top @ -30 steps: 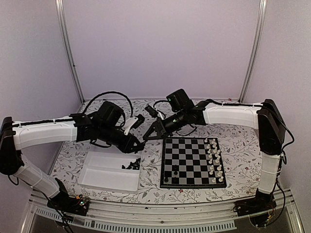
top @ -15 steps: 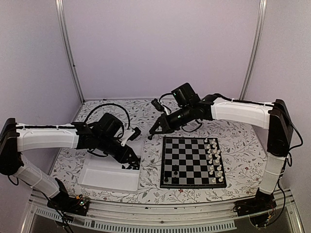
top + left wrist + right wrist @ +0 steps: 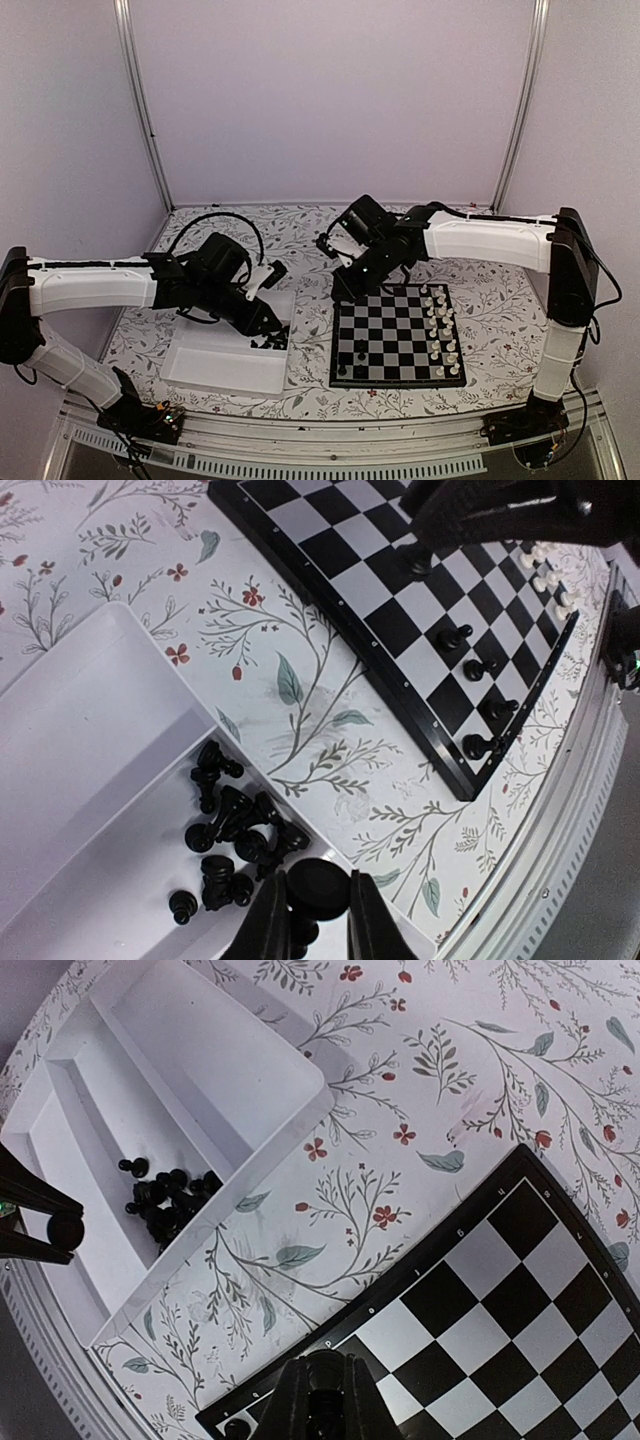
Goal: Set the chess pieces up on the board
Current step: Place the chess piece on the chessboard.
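Against the white tray's (image 3: pixel 80 740) board-side wall, tiny glossy black chess pieces (image 3: pixel 235 830) lie heaped, roughly ten. Left gripper (image 3: pixel 318 890) pinches one above them; right gripper (image 3: pixel 325 1372) grips another over the board's (image 3: pixel 400 630) left half. Four more stand free near its tray-side edge; floral surface (image 3: pixel 300 680) separates tray and board.

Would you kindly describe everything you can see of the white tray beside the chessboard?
The white tray is a shallow rectangular dish, plastic-looking, with low walls and two inner ridges splitting it into three compartments. It lies flat on the floral tablecloth, left of the board and apart from it. Mostly bare, it holds a heap of black chess pieces at the end nearest the board. The left gripper hangs over that heap, closed on one black piece.
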`<state>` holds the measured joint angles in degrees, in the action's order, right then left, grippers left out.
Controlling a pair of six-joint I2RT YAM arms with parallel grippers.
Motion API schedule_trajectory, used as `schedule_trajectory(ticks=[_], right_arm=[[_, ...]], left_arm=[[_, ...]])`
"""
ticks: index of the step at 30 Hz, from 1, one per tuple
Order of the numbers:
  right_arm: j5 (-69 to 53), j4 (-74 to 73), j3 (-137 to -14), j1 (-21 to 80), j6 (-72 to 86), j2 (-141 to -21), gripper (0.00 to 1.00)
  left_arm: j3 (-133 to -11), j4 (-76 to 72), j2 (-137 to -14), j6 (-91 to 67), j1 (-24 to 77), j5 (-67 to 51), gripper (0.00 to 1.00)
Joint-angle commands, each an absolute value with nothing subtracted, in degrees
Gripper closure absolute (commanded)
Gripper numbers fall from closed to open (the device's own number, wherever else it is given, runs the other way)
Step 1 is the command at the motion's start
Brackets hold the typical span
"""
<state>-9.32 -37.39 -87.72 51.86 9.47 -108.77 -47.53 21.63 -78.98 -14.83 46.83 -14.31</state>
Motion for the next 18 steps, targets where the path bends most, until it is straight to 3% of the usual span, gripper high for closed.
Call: schedule_trajectory(ticks=[1,18], right_arm=[[-4.25,-39.00,-85.09,52.99,8.17,-110.74,1.00],[-4.53,-36.66,-81.56,55.07,7.13,-112.92,0.99]], left_arm=[[-49.19,21.14,-79.33,-14.42,46.49,-13.80,0.97],[-49.31,20.91,-79.85,-15.18,46.32,-14.24,0.97]])
